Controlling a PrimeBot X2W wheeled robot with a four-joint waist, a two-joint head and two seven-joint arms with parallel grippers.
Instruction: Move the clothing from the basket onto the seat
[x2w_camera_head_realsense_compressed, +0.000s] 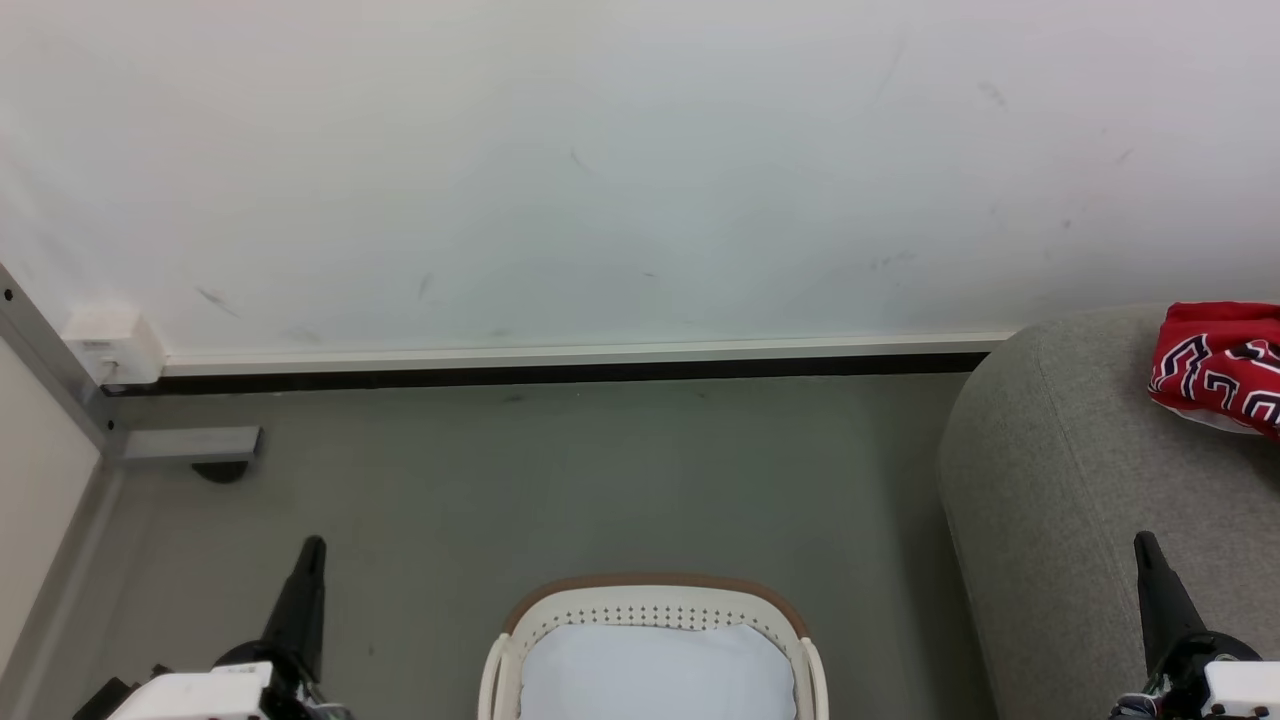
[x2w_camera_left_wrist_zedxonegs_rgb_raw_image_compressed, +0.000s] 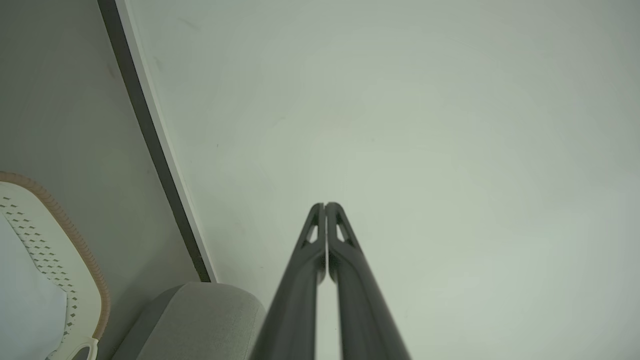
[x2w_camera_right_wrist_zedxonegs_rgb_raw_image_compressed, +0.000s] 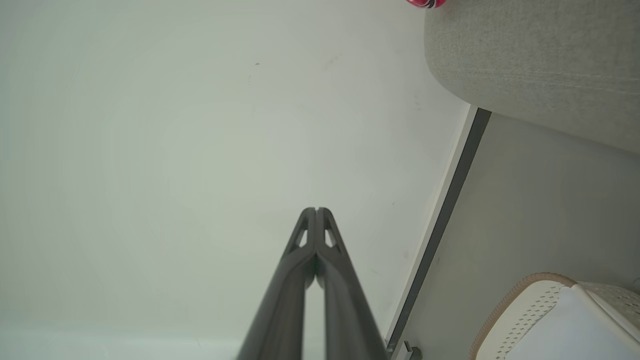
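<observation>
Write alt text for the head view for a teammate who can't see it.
Red lettered clothing lies on the grey seat at the right edge, while the cream laundry basket at bottom centre holds a white lining. The left gripper and right gripper sit at the lower corners, jaws shut.

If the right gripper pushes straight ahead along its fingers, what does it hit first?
Probably the white wall: the right gripper, shut, points at it with nothing seen between; depth is unclear.
</observation>
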